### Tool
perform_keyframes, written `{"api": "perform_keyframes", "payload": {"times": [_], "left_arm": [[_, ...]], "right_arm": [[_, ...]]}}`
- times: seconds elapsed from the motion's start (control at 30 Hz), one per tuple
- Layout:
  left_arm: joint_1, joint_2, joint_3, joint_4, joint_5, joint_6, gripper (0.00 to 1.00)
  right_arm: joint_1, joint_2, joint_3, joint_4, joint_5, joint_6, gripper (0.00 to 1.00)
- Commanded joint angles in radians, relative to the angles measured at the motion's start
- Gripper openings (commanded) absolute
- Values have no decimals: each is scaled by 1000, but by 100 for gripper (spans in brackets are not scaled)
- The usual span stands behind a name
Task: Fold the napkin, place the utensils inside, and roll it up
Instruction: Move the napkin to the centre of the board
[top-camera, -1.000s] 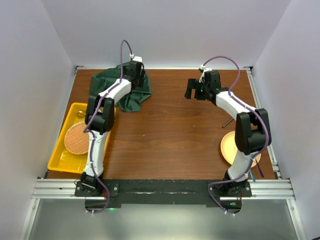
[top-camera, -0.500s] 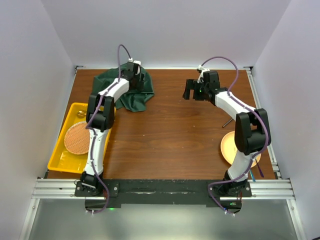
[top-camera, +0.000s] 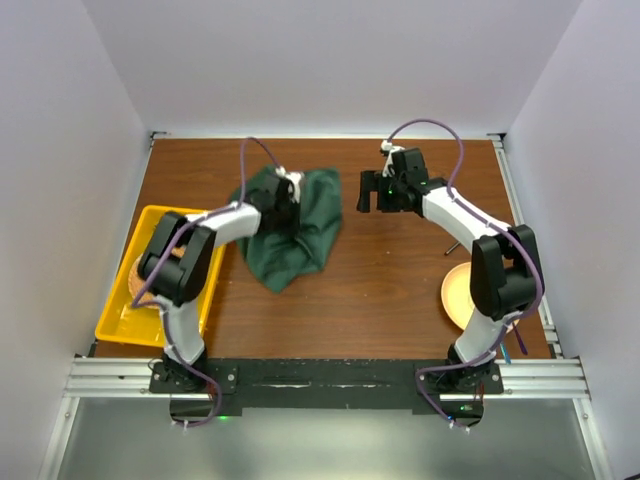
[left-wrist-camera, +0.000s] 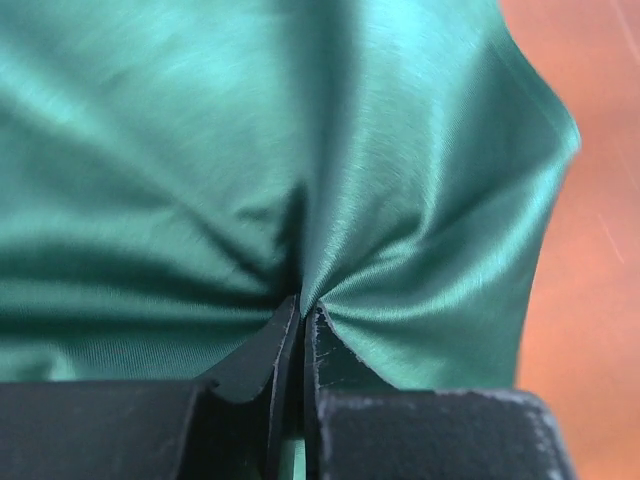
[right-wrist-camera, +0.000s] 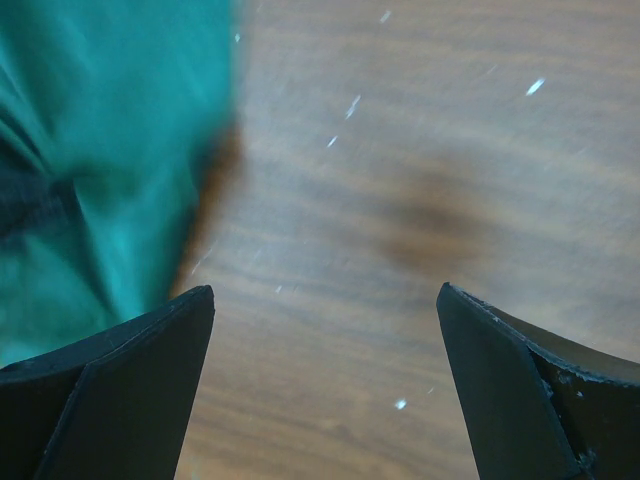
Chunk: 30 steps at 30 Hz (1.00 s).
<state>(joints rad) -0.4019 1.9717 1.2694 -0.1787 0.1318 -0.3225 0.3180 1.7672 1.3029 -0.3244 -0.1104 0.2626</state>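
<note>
White walls (top-camera: 330, 60) hem the wooden bench (top-camera: 385, 290); left tool (left-wrist-camera: 300, 315) pinches the green napkin (top-camera: 305, 230) mid-bench, right tool (right-wrist-camera: 325, 292) gapes wide beside its edge, open wood nearer.

The desk (top-camera: 380, 290) carries one green napkin (top-camera: 300, 235), one dark grey utensil (top-camera: 455, 246) at the right, one tan plate (top-camera: 455, 292) at the near right, and one yellow tray (top-camera: 122, 322) at the left. The tray holds one woven disc (top-camera: 133, 285). Two end effectors are present: one left end effector (left-wrist-camera: 302, 312) and one right end effector (right-wrist-camera: 325, 305).
</note>
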Motion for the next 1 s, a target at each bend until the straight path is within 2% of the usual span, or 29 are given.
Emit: {"api": "perform_keyframes", "payload": {"times": [0.0, 0.07, 0.1, 0.17, 0.2, 0.23, 0.27, 0.33, 0.47, 0.6, 0.73, 0.77, 0.8, 0.97], "left_arm": [[-190, -227, -258, 131, 28, -133, 7], [-280, -330, -329, 134, -12, -162, 11], [-304, -367, -384, 127, -30, -179, 31], [-330, -474, -422, 101, -75, -187, 51], [-330, -506, -441, 90, -89, -181, 70], [-330, -558, -439, 73, -130, -171, 75], [-330, -577, -433, 58, -155, -162, 77], [-328, -585, -403, 48, -170, -116, 78], [-330, -473, -290, 100, -136, -29, 74], [-379, -283, -154, 133, -161, 58, 65], [-422, -130, -33, 151, -247, 137, 66], [-423, -100, 17, 130, -250, 138, 68], [-433, -52, 39, 121, -267, 137, 69], [-472, 38, 97, 134, -388, 169, 71]], "right_arm": [[50, -71, -36, -74, 34, 21, 98], [58, -103, -85, -58, 20, 26, 98], [59, -113, -105, -48, 11, 26, 98], [59, -141, -160, -51, 61, 35, 98], [59, -147, -174, -59, 101, 77, 98], [58, -149, -183, -79, 165, 116, 98], [56, -146, -180, -158, 311, 160, 98], [52, -153, -203, -214, 386, 281, 98], [50, -300, -335, -205, 399, 436, 98], [23, -388, -405, -231, 443, 477, 96], [-13, -402, -439, -239, 443, 445, 76], [-16, -400, -444, -242, 449, 443, 65], [-16, -400, -461, -240, 452, 446, 60], [-22, -400, -490, -208, 459, 443, 58]]}}
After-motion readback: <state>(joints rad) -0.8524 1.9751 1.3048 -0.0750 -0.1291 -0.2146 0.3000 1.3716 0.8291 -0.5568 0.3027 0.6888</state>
